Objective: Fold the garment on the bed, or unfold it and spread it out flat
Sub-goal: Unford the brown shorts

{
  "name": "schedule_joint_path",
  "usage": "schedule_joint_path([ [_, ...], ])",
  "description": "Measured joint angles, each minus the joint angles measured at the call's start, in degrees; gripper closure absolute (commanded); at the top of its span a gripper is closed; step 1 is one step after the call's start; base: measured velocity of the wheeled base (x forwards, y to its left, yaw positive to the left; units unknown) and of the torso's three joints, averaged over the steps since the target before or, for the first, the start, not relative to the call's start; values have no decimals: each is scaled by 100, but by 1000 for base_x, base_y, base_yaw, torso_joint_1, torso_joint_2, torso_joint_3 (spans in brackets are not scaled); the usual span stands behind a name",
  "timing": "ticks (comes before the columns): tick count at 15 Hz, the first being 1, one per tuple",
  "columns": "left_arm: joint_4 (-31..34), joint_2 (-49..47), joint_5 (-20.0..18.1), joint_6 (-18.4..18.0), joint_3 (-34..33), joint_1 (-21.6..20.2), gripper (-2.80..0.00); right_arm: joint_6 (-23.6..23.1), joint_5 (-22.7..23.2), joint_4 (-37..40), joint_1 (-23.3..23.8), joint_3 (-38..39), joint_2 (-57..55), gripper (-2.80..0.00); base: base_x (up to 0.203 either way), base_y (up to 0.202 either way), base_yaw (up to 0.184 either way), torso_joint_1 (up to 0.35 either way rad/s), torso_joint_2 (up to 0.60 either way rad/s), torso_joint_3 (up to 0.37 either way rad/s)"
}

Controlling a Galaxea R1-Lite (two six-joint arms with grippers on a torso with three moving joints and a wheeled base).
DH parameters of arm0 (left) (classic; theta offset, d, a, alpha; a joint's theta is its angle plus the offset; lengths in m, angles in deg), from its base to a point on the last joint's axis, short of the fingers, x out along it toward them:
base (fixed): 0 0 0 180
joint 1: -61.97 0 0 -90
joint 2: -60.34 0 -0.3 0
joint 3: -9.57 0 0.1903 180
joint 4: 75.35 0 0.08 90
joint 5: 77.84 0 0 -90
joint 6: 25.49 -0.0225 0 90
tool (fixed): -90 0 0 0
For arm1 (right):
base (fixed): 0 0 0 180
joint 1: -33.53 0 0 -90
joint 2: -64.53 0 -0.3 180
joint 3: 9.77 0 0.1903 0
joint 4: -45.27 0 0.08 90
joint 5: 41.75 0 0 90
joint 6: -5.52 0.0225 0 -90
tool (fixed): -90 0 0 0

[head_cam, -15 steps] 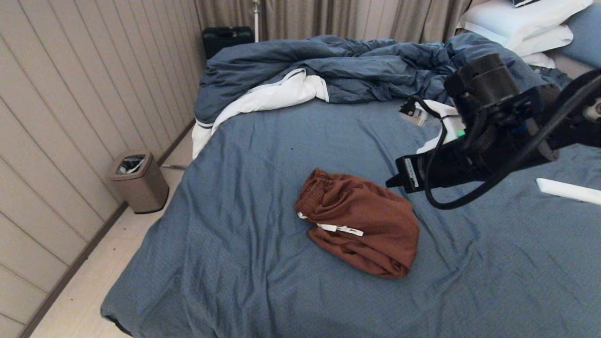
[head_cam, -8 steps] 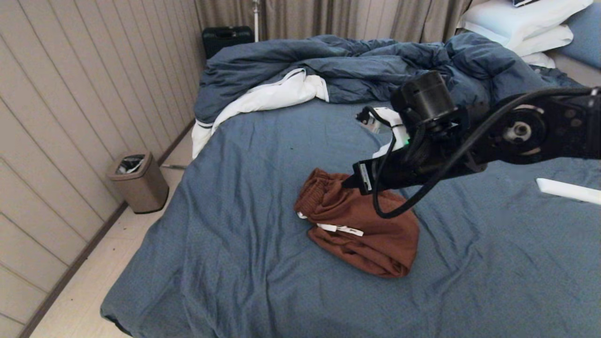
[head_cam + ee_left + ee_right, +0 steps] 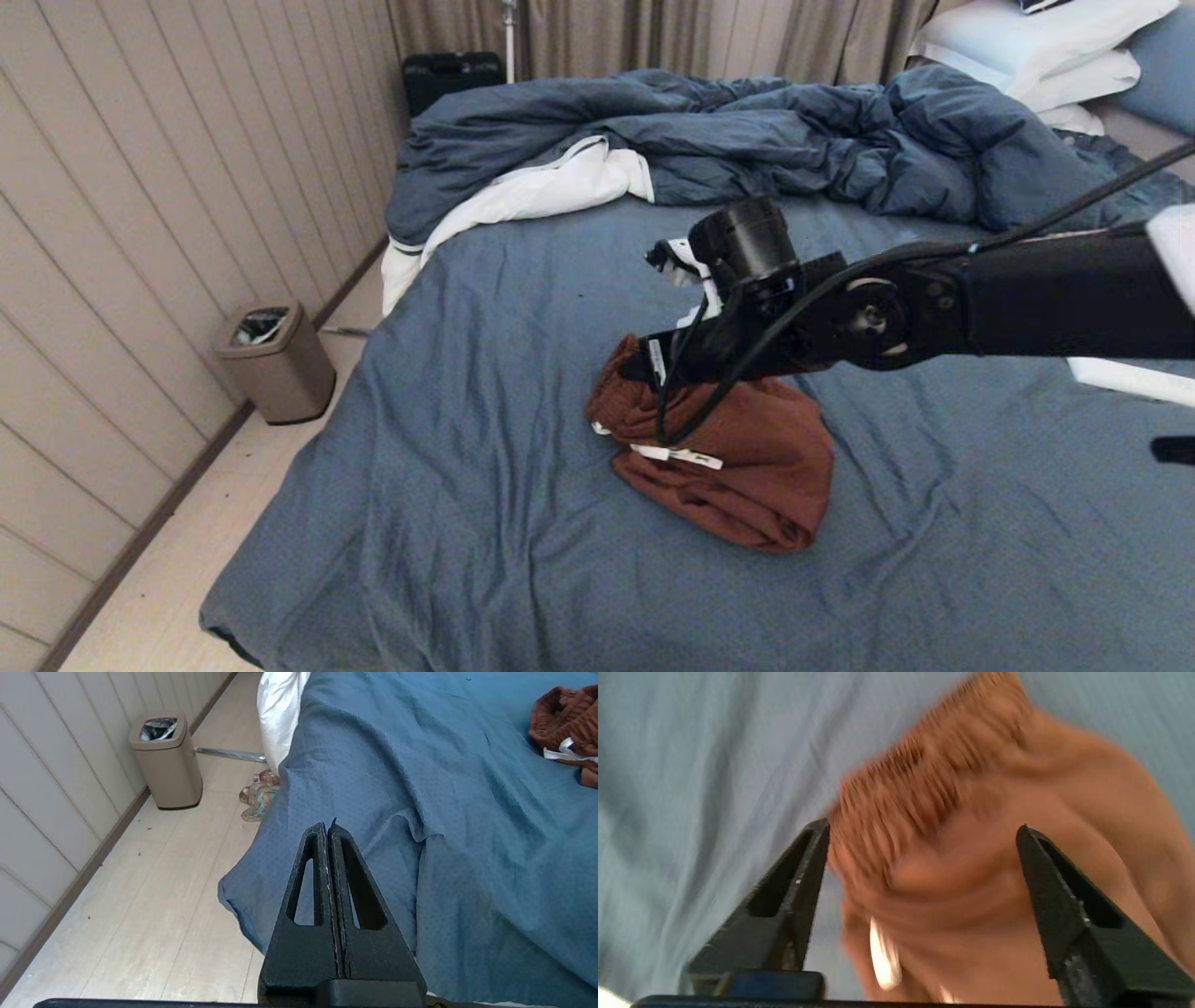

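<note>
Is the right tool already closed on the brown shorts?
No, the right tool is wide open, with the shorts showing between its fingers.

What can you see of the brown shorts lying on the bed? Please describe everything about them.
The rust-brown shorts look like soft knit cloth. They lie bunched and loosely folded on the blue sheet, near its middle. The gathered elastic waistband points toward the duvet side, and a white drawstring lies across the front. The right gripper hangs open above the waistband, not touching it as far as can be seen.
</note>
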Motion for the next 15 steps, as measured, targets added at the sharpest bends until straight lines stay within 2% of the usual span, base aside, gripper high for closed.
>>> schedule_joint_path([
  [5, 2, 0, 0, 2, 0, 0, 0, -20, -130, -220, -180, -125, -552, -280, 0, 0, 0, 0, 0, 0],
  [6, 0, 0, 0, 2, 0, 0, 0, -22, -132, -222, -191, -146, -635, -166, 0, 0, 0, 0, 0, 0],
  [7, 0, 0, 0, 2, 0, 2, 0, -29, -137, -217, -193, -151, -686, 0, 0, 0, 0, 0, 0, 0],
  [11, 0, 0, 0, 2, 0, 2, 0, -221, -305, -200, -193, -98, -793, 0, 0, 0, 0, 0, 0, 0],
  [15, 0, 0, 0, 0, 0, 2, 0, -201, -534, -226, -152, -159, -774, 0, 0, 0, 0, 0, 0, 0],
])
